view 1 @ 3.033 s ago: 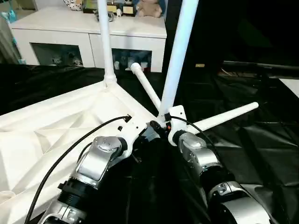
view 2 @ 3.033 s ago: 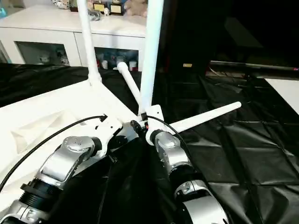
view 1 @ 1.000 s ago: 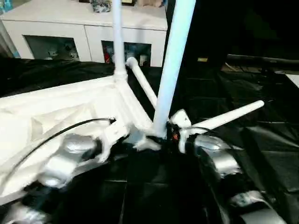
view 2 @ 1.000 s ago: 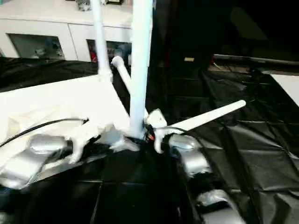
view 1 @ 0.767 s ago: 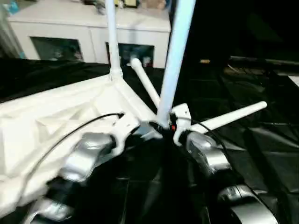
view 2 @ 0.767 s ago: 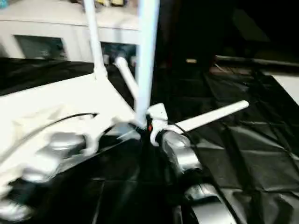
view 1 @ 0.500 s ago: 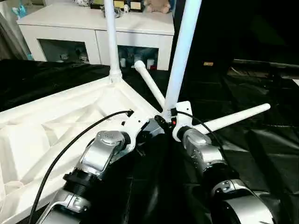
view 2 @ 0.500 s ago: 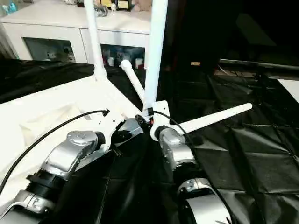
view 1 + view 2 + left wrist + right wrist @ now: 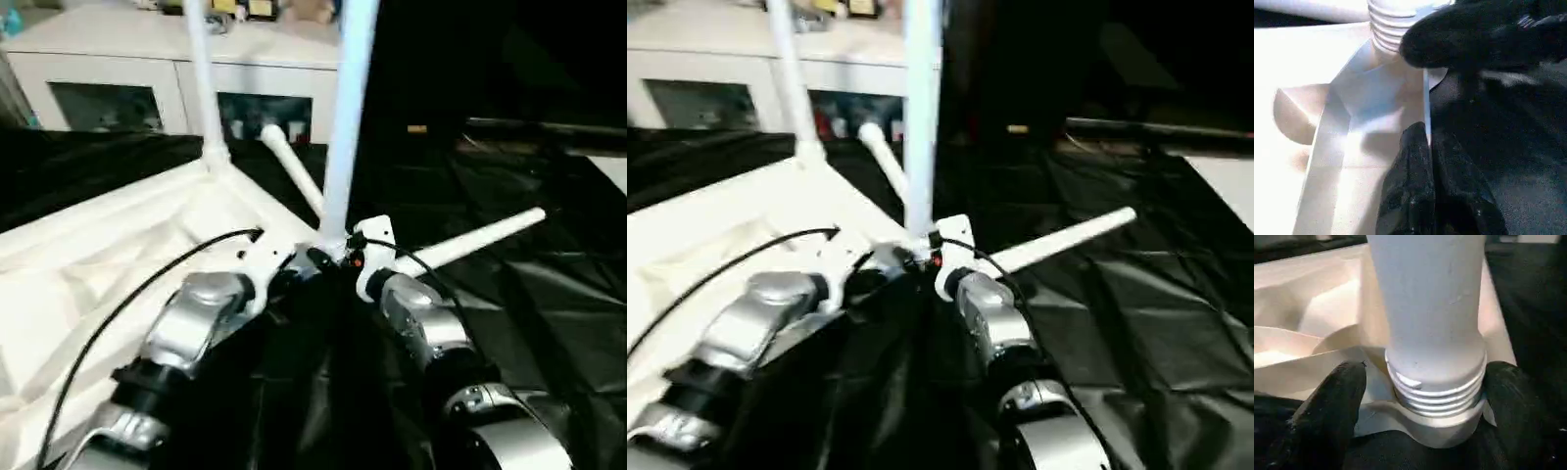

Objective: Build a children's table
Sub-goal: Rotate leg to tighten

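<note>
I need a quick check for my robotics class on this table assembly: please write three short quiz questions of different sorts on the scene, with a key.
1. Count: how many loose legs lie on the black sheet?
2. True or false: the near upright leg is fully seated, with no thread showing above the tabletop socket.
3. Choose: the fingers of the right gripper stand A) either side of that leg's base, B) on a loose leg, C) on the cabinet.
Key: 1 two; 2 false; 3 A.

Motion-blurred head views, dim black surroundings, bright glare on white tabletop (image 9: 1298, 63).
</note>
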Tool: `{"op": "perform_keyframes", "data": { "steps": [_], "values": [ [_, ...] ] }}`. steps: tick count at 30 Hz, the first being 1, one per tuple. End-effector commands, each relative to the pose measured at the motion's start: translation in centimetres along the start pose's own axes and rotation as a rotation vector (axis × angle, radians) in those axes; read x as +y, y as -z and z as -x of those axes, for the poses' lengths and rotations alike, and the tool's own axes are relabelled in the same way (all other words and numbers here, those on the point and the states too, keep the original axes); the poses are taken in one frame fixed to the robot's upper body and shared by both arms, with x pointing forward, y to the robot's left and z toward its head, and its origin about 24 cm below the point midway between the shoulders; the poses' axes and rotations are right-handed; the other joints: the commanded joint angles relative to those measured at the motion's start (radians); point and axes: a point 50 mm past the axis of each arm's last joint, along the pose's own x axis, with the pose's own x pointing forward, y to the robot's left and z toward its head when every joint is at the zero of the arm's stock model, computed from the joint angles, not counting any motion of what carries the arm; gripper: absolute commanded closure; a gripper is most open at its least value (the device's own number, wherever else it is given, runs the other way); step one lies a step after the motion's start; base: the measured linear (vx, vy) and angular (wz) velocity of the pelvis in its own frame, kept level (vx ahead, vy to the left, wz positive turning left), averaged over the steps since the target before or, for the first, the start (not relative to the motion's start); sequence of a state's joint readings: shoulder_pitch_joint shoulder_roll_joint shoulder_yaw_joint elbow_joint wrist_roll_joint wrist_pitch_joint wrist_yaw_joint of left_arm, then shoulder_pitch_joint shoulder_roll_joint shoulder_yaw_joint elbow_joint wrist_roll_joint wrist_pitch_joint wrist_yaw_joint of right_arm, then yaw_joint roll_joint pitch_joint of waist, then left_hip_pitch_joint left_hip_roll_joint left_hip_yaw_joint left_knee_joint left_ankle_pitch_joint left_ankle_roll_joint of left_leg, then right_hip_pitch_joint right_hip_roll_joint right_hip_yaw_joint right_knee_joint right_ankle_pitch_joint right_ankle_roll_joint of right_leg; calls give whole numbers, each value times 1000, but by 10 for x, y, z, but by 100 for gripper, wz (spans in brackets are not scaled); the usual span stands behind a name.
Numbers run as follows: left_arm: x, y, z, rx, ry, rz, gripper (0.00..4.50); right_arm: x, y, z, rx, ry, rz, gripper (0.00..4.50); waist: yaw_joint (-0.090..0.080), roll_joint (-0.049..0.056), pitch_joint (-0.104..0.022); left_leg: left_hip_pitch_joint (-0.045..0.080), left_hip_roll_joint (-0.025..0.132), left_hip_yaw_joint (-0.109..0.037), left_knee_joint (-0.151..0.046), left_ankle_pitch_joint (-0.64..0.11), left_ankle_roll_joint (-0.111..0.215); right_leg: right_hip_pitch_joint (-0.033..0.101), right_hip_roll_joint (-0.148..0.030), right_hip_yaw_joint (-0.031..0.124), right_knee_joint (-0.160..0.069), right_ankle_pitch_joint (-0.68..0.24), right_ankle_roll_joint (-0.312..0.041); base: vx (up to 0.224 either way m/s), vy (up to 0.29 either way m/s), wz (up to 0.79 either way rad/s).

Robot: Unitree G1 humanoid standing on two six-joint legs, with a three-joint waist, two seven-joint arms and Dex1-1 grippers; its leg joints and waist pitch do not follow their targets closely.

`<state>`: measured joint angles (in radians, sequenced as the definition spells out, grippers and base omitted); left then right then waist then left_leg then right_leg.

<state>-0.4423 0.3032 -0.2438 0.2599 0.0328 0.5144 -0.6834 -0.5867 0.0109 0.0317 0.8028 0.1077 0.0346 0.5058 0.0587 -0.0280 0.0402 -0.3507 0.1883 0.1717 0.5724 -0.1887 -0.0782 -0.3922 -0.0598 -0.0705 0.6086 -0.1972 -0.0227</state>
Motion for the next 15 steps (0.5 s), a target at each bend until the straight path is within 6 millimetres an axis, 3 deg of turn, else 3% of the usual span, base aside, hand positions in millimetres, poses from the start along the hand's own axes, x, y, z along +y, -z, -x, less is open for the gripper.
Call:
{"op": "perform_keyframes", "data": {
  "steps": [1,2,3,8,11,14,15],
  "values": [
    [-10,16,2,40,107,-5,450,9,-9,0,-24,-135,56,39,8,-3,-44,-11,45,-21,-75,-246,35,34,-93,56,-99,-429,-87,0,0,0],
    [-10,17,6,39,136,-17,450,8,-10,5,-19,-175,94,39,9,-2,-45,-11,45,-20,-73,-229,37,34,-91,56,-97,-402,-96,0,0,0],
    [-10,17,6,39,136,-17,450,8,-10,5,-19,-175,94,39,12,-2,-50,-8,44,-13,-66,-178,46,34,-88,60,-84,-292,-135,51,-14,3],
    [-15,17,26,-3,305,-100,450,-2,-8,26,20,-321,231,39,16,4,-55,-11,45,-11,-59,-100,71,45,-82,55,-63,-104,-188,21,0,0],
    [-15,17,38,-12,377,-110,450,-6,-8,38,45,-393,281,39,15,4,-61,-7,41,-6,-48,-21,110,48,-75,57,-40,95,-249,78,16,2],
    [-16,16,49,-12,449,-103,450,-6,-7,46,71,-459,314,39,21,5,-59,-5,43,-5,-48,-25,123,49,-76,56,-39,101,-261,0,0,0],
    [-16,16,52,-9,470,-102,450,-6,-7,49,81,-481,323,39,24,7,-56,-3,46,-5,-51,-49,115,49,-78,55,-44,56,-253,0,0,0]
  ]
}}
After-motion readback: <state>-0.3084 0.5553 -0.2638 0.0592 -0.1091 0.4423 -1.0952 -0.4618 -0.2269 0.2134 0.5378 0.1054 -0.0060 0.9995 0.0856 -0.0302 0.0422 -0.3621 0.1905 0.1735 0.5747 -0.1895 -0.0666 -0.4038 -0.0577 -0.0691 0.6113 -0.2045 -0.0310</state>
